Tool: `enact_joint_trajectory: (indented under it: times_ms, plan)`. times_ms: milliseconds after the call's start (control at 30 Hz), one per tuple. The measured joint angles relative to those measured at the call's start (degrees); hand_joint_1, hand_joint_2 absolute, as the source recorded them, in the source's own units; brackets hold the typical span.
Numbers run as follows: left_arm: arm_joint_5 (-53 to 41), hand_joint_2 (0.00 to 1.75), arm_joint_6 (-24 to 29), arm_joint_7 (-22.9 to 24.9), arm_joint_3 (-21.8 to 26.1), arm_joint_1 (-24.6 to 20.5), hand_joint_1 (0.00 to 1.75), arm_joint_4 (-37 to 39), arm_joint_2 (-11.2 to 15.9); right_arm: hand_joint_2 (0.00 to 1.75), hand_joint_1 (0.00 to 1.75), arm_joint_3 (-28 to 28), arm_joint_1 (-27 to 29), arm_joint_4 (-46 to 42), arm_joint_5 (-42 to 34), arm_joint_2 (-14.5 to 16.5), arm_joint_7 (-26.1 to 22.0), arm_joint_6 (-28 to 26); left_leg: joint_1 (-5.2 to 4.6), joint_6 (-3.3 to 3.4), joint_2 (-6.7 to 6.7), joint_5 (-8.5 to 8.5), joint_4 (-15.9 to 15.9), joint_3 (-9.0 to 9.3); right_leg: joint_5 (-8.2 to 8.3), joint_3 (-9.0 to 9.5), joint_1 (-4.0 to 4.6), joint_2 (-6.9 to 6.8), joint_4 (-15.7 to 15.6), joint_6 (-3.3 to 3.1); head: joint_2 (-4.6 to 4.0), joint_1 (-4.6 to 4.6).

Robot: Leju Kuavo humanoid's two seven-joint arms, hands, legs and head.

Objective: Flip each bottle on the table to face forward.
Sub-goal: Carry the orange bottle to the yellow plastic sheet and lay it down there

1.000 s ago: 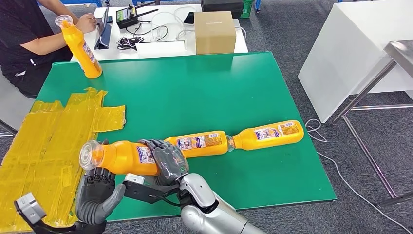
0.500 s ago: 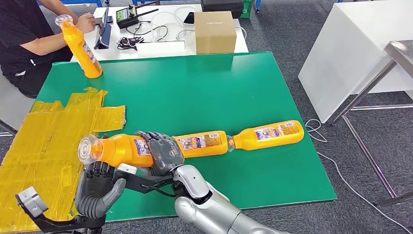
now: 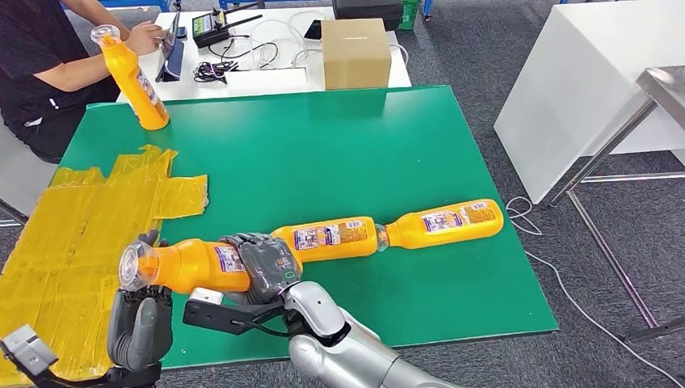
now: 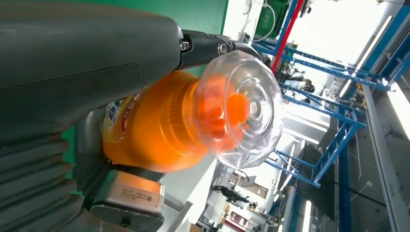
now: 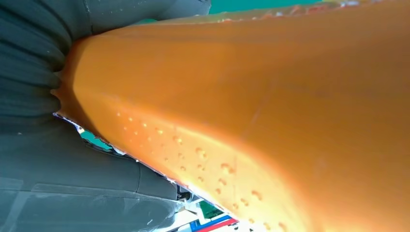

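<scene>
- My right hand (image 3: 266, 263) wraps the body of a bottle (image 3: 198, 264) and holds it lying sideways above the near left part of the green table (image 3: 323, 145), its clear cap (image 3: 133, 265) pointing to my left.
- My fingers cover the middle of that bottle's label, so only a strip of print shows beside them.
- In the right wrist view the orange body sits so close that I see just its dimpled plastic and the grey cover of my own hand; the fingertips are hidden.
- My left hand (image 3: 141, 323) is under the cap end. In the head view my fingertips show past the bottle's cap end, and the lower part of the arm is cut off by the frame edge.
- In the left wrist view my hand is beside the neck of the bottle, next to the cap. Whether this hand truly clamps the neck or merely rests against it, I cannot tell.
- Two more bottles lie flat end to end: the middle bottle (image 3: 331, 237) starts just behind my right hand, its left end hidden, and the far bottle (image 3: 444, 223) meets it cap first.
- A fourth bottle (image 3: 133, 77) stands at the far left corner, by a person (image 3: 40, 65) cut off by the frame.
- Yellow tape (image 3: 81, 234) covers the table's left side.
</scene>
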Motion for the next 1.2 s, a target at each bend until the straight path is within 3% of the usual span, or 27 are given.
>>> enact_joint_trajectory:
  times_ms: [133,267,400,600,833,1100,1200]
  plan:
    - [-0.6,0.00,0.5,-0.2,2.2,0.3,0.00,-0.3,-0.7,1.75,1.74,0.1,0.9,-0.1,-0.6,-0.4,-0.4,0.5,0.00,0.00,-0.01,0.00,0.0,0.00,0.00,0.02,0.00,-0.01,0.0,0.00,0.00,0.01]
    - [-1.3,1.75,0.7,-0.3,4.9,0.6,0.00,-0.5,-1.2,1.75,1.73,0.1,2.8,-1.6,-3.5,-1.9,-2.5,0.8,-0.02,0.00,-0.04,0.00,0.0,-0.03,0.00,-0.01,0.00,-0.01,0.0,0.00,0.00,0.02]
    - [-2.8,1.75,-0.1,0.6,6.5,0.1,0.00,-0.4,-1.3,1.75,1.75,-0.3,3.7,-3.6,-5.5,-3.7,-3.8,0.0,-0.02,0.00,-0.06,0.01,0.0,0.06,0.00,-0.12,-0.01,-0.04,0.0,0.00,0.00,0.01]
    - [-5.7,1.75,-1.1,3.2,4.1,-9.1,0.00,1.6,-1.3,1.75,1.75,-7.1,-1.0,-3.1,-11.8,-7.0,-5.8,-0.9,-0.01,0.02,-0.20,0.47,0.1,0.09,0.41,-0.23,0.00,-0.22,0.0,0.20,0.00,0.02]
    - [-7.1,1.75,-1.4,2.7,2.1,-14.4,0.00,3.5,-1.2,1.75,1.75,-11.3,-3.6,-3.1,-13.6,-8.8,-6.1,-0.8,-0.02,0.10,-0.16,0.59,0.1,0.05,0.52,-0.35,-0.01,-0.18,0.0,0.25,0.00,0.01]
    - [-18.4,1.75,5.9,3.8,2.6,-31.8,0.00,12.4,0.9,1.75,1.75,-19.6,-11.5,-7.9,-21.1,-13.1,-6.1,6.4,-0.01,0.09,-0.17,0.98,0.2,-0.29,0.95,-0.63,0.00,-0.22,0.1,0.25,0.00,0.02]
    - [-20.3,1.75,6.8,4.4,3.9,-36.2,0.00,15.0,2.0,1.75,1.75,-21.2,-13.0,-9.5,-22.0,-14.0,-6.2,7.8,-0.01,0.07,-0.13,1.02,0.2,-0.30,0.98,-0.67,0.00,-0.19,0.1,0.23,0.00,0.02]
